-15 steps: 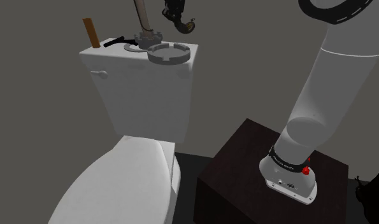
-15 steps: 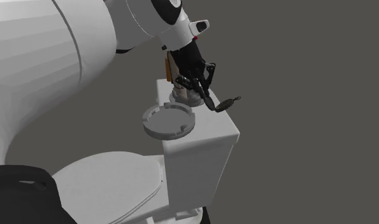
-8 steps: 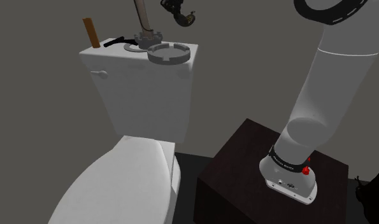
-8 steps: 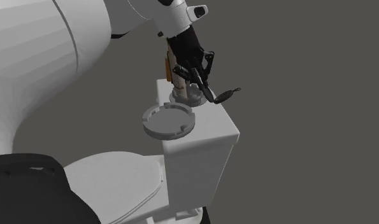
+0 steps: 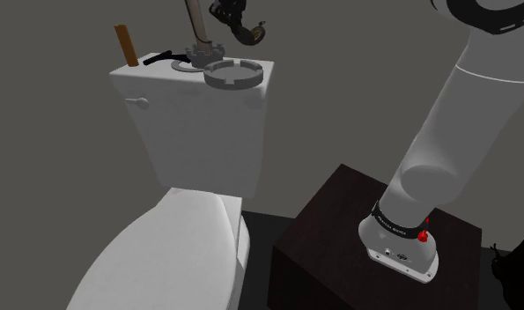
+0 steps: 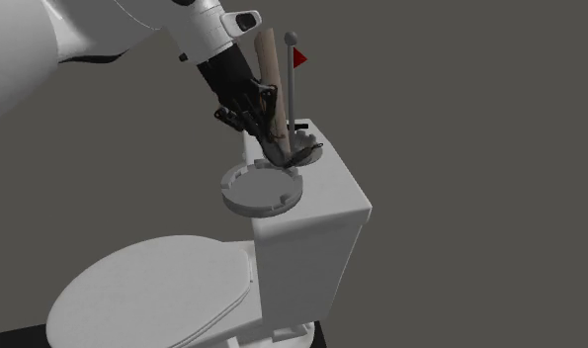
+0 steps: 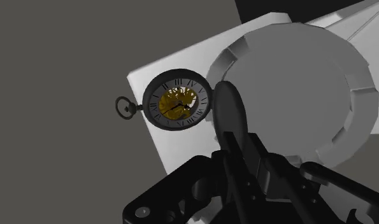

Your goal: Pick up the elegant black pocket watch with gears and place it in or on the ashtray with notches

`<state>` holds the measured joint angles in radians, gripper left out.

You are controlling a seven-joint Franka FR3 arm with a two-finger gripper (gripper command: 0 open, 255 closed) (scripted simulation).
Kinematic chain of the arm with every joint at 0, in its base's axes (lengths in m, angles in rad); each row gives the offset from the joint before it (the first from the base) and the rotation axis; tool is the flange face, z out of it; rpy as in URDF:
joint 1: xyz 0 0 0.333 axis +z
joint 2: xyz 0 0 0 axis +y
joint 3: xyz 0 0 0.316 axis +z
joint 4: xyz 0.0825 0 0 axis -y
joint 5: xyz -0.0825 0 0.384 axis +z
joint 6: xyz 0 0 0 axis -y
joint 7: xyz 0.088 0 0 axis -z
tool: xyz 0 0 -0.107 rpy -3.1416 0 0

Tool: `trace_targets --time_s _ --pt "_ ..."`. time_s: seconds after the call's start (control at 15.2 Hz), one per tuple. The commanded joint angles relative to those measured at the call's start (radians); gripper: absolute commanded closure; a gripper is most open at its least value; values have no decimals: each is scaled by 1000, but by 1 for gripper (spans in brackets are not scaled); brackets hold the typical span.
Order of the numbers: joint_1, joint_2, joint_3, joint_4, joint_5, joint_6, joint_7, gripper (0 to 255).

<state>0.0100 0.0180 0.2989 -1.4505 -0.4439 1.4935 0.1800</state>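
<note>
End effector clamped on the watch by its edge, face hanging free. Watch is airborne, just over the ashtray's far rim on the tank lid. Prob needs centring before release.

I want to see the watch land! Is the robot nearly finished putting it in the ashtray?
Nearly. Done: the pocket watch is off the toilet tank, clasped in the hand. In hand: it hangs in the air above and beside the notched grey ashtray, not over its middle. Left: move it across, lower it and let go.
</note>
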Motion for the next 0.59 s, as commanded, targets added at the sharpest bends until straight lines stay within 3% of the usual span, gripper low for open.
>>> trace_targets --time_s 0.0,0.2,0.53 --pt "22 -13 21 -4 2 -27 38 255" --pt "54 -31 54 -19 8 -56 96 255" --pt "49 -58 48 -118 20 15 116 255"
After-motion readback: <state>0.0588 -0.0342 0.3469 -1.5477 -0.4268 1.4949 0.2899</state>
